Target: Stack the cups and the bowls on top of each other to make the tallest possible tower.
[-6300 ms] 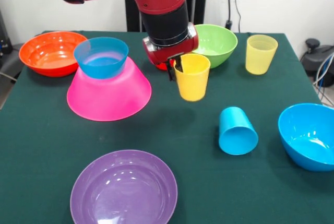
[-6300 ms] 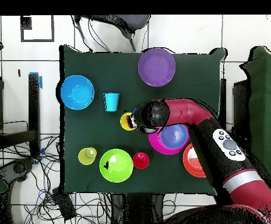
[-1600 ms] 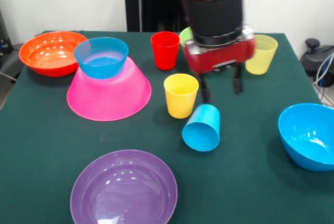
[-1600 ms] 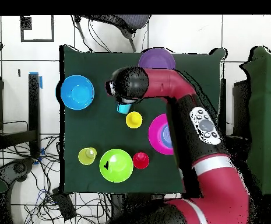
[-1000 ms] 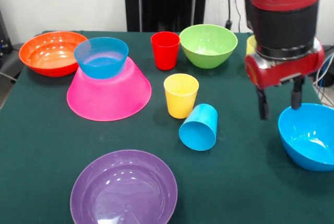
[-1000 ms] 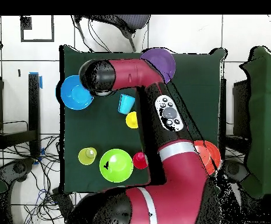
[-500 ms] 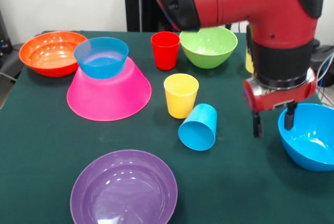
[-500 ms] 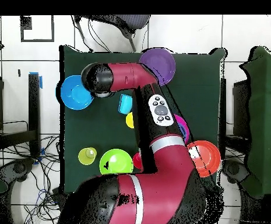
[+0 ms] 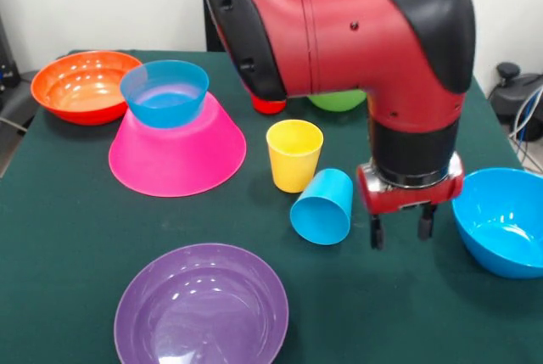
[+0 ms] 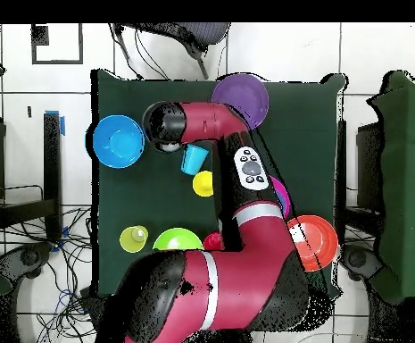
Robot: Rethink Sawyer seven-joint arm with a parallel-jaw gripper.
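The tower is a pink bowl (image 9: 176, 154) upside down with a small blue bowl (image 9: 165, 92) upright on top. A blue cup (image 9: 322, 206) lies on its side mid-table, also in the overhead view (image 10: 193, 159). An opaque yellow cup (image 9: 294, 154) stands upright just behind it. My gripper (image 9: 400, 232) hangs open and empty just right of the blue cup, between it and the medium blue bowl (image 9: 502, 220). The red cup (image 9: 270, 107) and green bowl (image 9: 338, 101) are mostly hidden behind the arm. The pale yellow cup (image 10: 133, 238) shows only in the overhead view.
An orange bowl (image 9: 85, 84) sits at the back left beside the tower. A purple bowl (image 9: 201, 305) sits upright at the front. The arm's red body (image 9: 339, 37) spans the table's back half above the cups.
The gripper has moved left in the front view, away from the medium blue bowl's rim to just beside the lying blue cup. The objects have not moved.
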